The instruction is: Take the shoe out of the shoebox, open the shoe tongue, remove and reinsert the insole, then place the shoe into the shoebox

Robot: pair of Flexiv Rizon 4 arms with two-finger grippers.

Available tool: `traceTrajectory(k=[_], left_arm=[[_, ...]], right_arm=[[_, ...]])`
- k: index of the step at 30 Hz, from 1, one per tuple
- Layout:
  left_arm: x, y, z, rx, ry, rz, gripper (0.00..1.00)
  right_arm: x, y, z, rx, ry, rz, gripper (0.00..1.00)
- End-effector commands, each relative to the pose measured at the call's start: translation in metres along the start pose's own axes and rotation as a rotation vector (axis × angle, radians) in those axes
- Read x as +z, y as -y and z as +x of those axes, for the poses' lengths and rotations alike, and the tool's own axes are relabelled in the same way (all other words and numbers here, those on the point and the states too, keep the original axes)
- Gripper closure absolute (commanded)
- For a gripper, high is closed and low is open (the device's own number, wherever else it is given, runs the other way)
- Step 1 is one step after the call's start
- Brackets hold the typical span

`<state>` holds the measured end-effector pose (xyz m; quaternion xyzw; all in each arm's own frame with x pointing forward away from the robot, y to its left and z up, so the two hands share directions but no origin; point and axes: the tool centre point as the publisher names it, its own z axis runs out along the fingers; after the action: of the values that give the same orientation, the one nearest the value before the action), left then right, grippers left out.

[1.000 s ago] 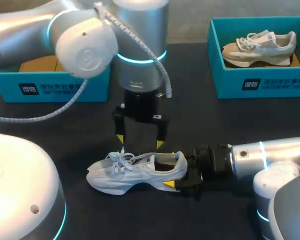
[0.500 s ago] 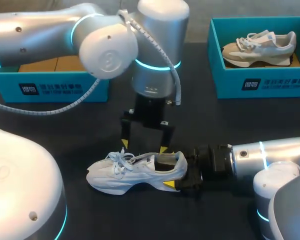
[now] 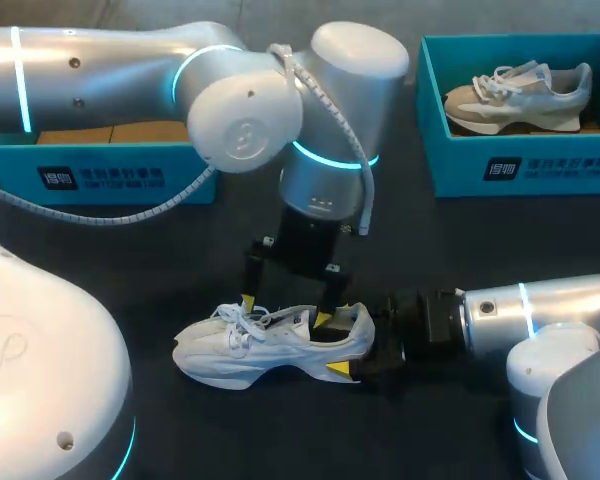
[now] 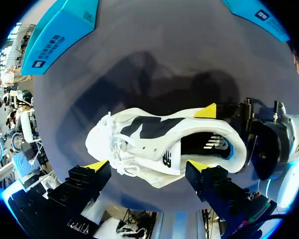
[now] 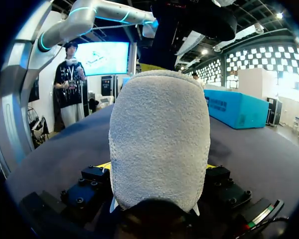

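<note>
A dark worktop (image 3: 160, 260) is shown from above. A teal left shoebox (image 3: 100, 178) is set at its far left. A matching right shoebox (image 3: 525, 165) is set at its far right, with a beige shoe (image 3: 517, 95) held inside it. Near the middle, well apart from both boxes, a white shoe (image 3: 270, 348) is stood upright on its sole. Its toe is turned to the robot's left and its heel towards the right arm.

The heel is clamped from two sides by the right tool (image 3: 358, 348), which lies low along the worktop; a yellow tip is seen pressed against each flank.

The left tool (image 3: 284, 311) is hung directly over the shoe with its fingers spread wide and nothing gripped. One yellow tip is placed beside the laces and the other at the collar opening, where it appears dipped just inside. Whether either tip touches the shoe cannot be told. From the left wrist, the laces, tongue and dark insole are seen ahead, between the spread fingers.
</note>
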<state>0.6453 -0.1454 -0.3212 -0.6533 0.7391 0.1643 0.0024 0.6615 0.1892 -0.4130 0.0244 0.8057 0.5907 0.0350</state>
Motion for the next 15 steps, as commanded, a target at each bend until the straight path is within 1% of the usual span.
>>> traceTrajectory(k=[1,15], left_arm=[[0.005,0.004,0.008,-0.004,0.033,-0.023,0.0],[0.018,0.013,0.009,-0.017,0.098,-0.066,0.0]], right_arm=[[0.001,-0.001,0.002,0.0,0.002,0.002,1.0],[0.001,-0.001,0.002,0.0,0.002,0.002,1.0]])
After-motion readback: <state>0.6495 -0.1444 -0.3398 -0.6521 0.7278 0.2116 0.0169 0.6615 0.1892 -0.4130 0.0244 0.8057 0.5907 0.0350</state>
